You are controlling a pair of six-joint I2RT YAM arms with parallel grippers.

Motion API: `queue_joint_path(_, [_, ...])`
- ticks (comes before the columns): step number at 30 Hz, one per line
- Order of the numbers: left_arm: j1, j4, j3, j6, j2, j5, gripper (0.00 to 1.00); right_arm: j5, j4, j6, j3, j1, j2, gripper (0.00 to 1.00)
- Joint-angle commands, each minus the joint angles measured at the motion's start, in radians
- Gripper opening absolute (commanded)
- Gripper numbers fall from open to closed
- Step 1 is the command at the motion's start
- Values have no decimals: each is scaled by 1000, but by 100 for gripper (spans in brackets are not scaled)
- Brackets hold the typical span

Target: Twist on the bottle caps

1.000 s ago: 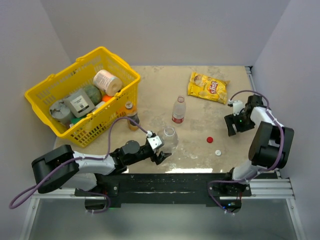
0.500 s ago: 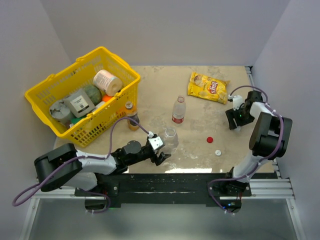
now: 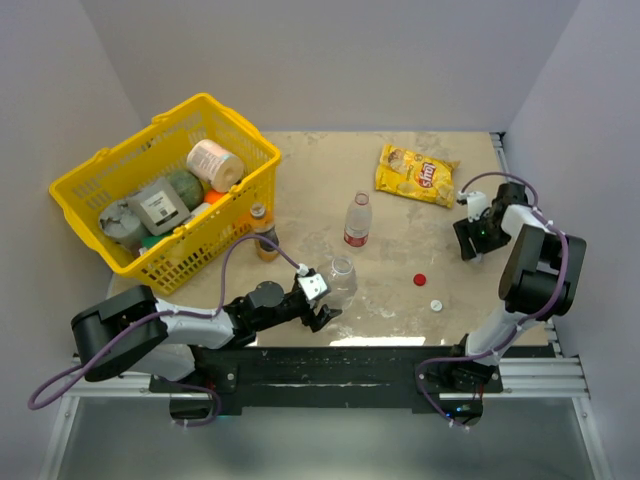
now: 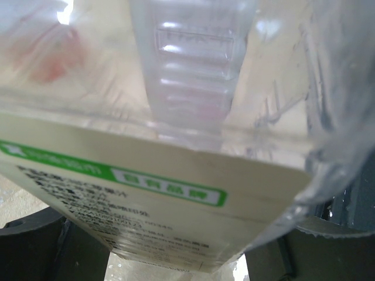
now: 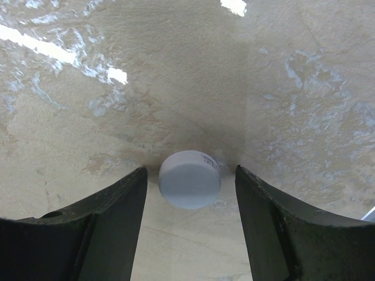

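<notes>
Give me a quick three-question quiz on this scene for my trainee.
1. True or false: the red cap is screwed onto a bottle.
2. What lies between the fingers of the right pincer? A) the red cap B) a white cap C) nothing
3. What is the left pincer gripping?
Key: 1 false, it lies loose on the table; 2 B; 3 the clear bottle.
</notes>
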Motion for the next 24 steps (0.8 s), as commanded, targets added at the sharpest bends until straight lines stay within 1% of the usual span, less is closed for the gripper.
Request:
queue_joint_path(1, [2,51,26,20,0,11,0,-8,-45,-45,21,-22,-19,66])
queue_joint_path(8, [2,68,6,24,-1,18,0,-11,-53,-57,17,-22,-22,60])
queue_joint_path(13, [2,66,3,24,-5,22,0,-22,-44,-48,36,-22,-2,60])
queue_joint_path(18, [2,64,0,24,-5,24,0,-26,-62,-54,63,-22,5,57])
queue_joint_path(21, [2,69,-3,24,0,27,0,-30,-73,-71,64,-22,-1,52])
queue_joint_path(22, [3,71,-3,24,2,27,0,-34,-76,-72,63,-22,-1,49])
queue_joint_path(24, [2,71,-3,24,2,28,0,-39,-85,-75,58,-22,-7,47])
